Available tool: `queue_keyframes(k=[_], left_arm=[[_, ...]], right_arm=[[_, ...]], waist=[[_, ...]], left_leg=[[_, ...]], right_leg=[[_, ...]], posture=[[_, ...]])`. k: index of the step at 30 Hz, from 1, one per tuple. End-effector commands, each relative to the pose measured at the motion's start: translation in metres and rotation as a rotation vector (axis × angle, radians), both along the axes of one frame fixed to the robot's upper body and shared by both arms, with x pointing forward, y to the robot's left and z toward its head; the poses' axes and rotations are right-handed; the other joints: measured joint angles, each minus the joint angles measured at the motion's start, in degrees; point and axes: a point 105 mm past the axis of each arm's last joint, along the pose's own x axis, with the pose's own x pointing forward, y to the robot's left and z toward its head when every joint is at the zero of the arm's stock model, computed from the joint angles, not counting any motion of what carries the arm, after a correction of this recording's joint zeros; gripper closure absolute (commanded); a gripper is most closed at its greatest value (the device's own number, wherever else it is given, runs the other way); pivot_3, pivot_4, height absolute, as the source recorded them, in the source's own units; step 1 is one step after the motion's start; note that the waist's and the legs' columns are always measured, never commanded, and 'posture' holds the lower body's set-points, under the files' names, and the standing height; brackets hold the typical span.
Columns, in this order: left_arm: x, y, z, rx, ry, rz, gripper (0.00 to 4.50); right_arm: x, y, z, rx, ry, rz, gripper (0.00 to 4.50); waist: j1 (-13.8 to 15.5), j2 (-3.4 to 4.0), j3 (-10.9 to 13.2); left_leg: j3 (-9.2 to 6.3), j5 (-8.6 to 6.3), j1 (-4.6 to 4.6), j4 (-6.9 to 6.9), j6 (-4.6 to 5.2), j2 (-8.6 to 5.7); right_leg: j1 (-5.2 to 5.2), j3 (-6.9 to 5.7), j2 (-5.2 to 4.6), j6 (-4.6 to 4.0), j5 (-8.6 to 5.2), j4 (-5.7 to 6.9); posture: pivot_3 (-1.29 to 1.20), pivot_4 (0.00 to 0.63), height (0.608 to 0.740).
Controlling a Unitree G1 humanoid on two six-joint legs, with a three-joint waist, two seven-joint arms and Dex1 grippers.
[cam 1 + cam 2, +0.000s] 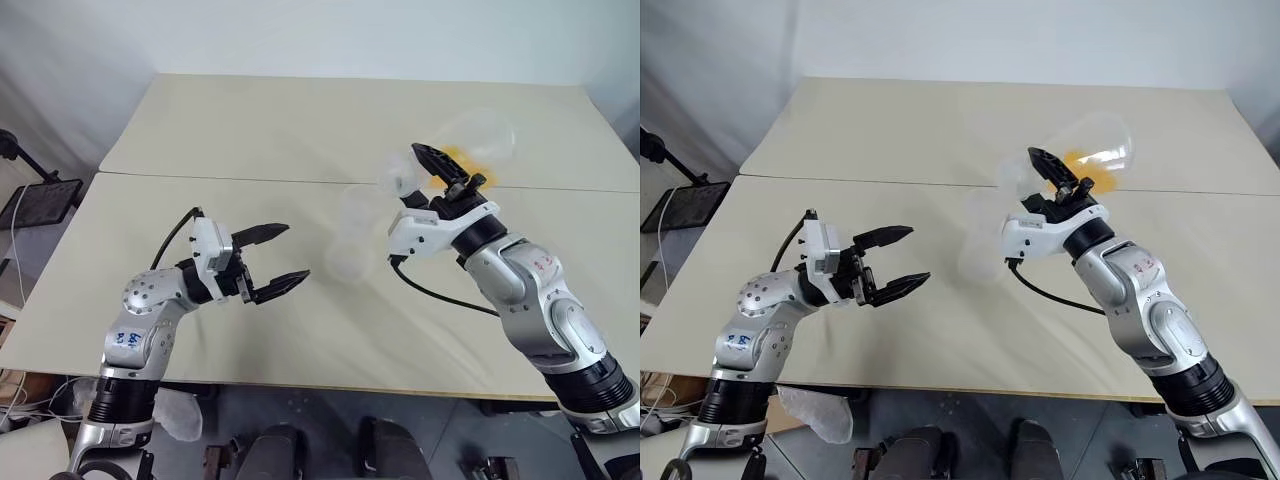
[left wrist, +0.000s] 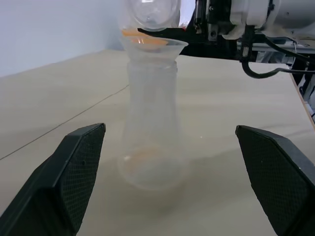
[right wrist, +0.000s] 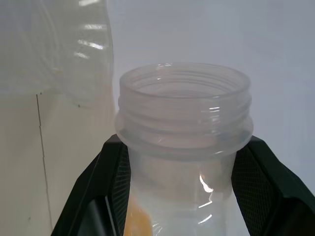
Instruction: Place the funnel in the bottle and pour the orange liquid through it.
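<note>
Two grippers work the pour: the left gripper [image 1: 275, 261] gapes empty at seven o'clock of the bottle [image 2: 150, 128] with its funnel [image 2: 156, 47], while at one o'clock the right gripper [image 3: 179, 162] pinches a tipped flask [image 3: 183, 142], which needs more tilt before its orange liquid [image 1: 462, 158] runs.

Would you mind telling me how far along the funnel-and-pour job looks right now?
Done: the funnel sits in the neck of the bottle, which stands on the table.
In hand: the right gripper holds a clear flask tipped over the funnel; no orange liquid is in the funnel or the bottle yet.
Left: orange liquid remains in the flask. The left gripper hangs open, apart from the bottle.
</note>
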Motion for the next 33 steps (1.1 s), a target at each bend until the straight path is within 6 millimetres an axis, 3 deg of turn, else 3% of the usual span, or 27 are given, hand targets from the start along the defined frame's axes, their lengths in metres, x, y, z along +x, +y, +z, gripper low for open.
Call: queue_keyframes(k=[1,33], left_arm=[[-0.0055,-0.0019,0.0101,-0.02,-0.044,-0.013,0.0],[-0.0055,-0.0059,0.01,-0.04,-0.045,-0.007,0.0]], right_arm=[[-0.0082,0.0049,0.0132,-0.061,-0.104,0.017,2.07],[-0.0091,-0.0005,0.019,-0.204,-0.318,-0.041,2.07]], waist=[[0.0,0.0,0.0],[-0.3,0.0,0.0]], left_leg=[[0.0,0.0,0.0,0.0,0.0,0.0],[0.0,0.02,0.0,0.0,-0.03,0.03]], right_leg=[[0.0,0.0,0.0,0.0,0.0,0.0],[0.01,0.03,0.03,0.0,0.0,0.01]], posture=[[0.0,0.15,0.74],[0.0,0.15,0.74]])
